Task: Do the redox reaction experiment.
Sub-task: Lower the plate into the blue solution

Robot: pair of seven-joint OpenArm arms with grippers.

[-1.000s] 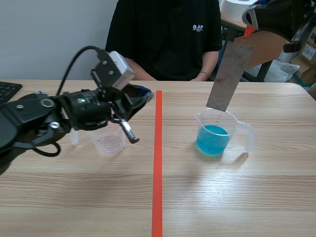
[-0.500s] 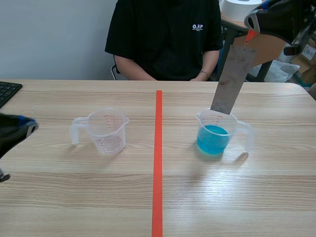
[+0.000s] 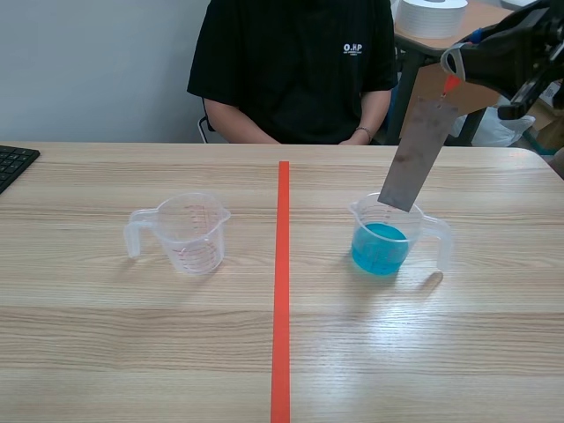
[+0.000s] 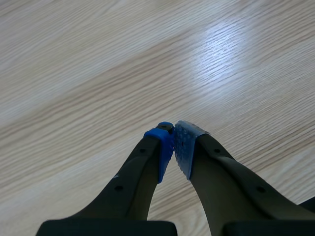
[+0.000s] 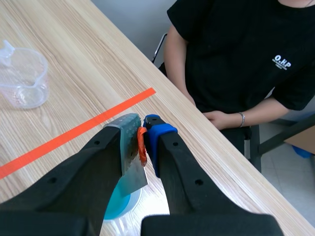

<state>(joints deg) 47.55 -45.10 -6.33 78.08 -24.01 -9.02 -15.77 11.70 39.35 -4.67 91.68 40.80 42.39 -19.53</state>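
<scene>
Right gripper (image 3: pixel 453 63): is being held raised above the far right part of the desk (image 3: pixel 159 344); its fingers (image 5: pixel 162 142) are being pressed onto an orange-red tag (image 5: pixel 141 140), from which the metal strip is being hung below them.
Metal strip: is being hung tilted from the right gripper (image 5: pixel 141 129), top end leaning away toward the right; its lower end is being shown at the rim of the cup of blue liquid (image 3: pixel 443 247), above the liquid (image 3: pixel 380 247). Contact with the rim cannot be told.
Cup of blue liquid: is being carried upright by the desk, right of the tape line (image 3: pixel 281 291), handle turned to the right.
Empty cup (image 3: pixel 192 231): is being carried upright by the desk, left of the tape line, well apart from the other cup.
Left gripper (image 4: pixel 174 140): is being held low over bare desk (image 4: pixel 98 59); its fingers (image 4: pixel 162 152) are being pressed together on nothing.
Surroundings: a person (image 3: pixel 295 62) is being seated across the desk; a keyboard (image 3: pixel 13 163) is being shown at its left edge.
</scene>
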